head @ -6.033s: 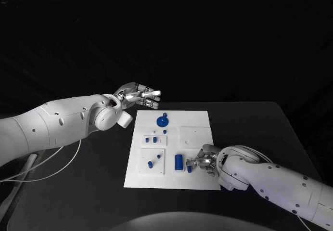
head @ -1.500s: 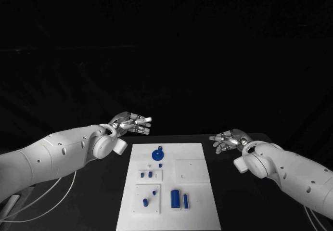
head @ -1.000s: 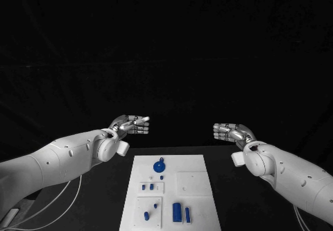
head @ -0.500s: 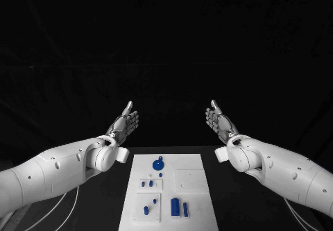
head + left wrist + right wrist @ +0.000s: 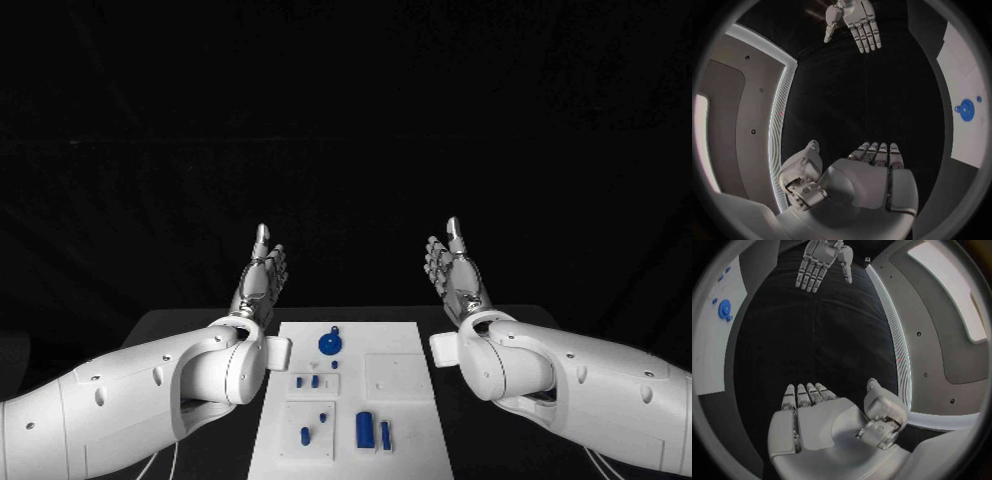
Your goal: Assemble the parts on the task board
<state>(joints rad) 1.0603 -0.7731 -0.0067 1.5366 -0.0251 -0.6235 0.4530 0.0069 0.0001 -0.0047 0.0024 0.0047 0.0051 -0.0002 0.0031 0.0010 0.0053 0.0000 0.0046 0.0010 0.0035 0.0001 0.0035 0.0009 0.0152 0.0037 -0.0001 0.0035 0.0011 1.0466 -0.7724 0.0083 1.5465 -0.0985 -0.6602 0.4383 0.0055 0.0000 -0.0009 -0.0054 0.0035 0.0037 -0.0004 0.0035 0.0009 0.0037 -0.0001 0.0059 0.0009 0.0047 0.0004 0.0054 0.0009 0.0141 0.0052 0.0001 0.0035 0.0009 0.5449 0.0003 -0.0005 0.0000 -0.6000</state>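
White task board (image 5: 401,345) lay mid-worktop (image 5: 173,325), lengthwise away from the robot. Blue parts on it: a round, knobbed piece (image 5: 330,344) at the far end, two small pegs (image 5: 307,381) in a raised square block, two pegs (image 5: 306,435) in the near block, and two upright cylinders (image 5: 374,431) at the near edge. Left hand (image 5: 261,277) and right hand (image 5: 453,271) were raised above the board's far end, palms facing, fingers straight and empty.

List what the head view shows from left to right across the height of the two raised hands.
Left hand, held up flat with fingers straight and holding nothing → dark gap between the two → right hand, also raised flat and holding nothing. The task board lies lower down, between the two arms.
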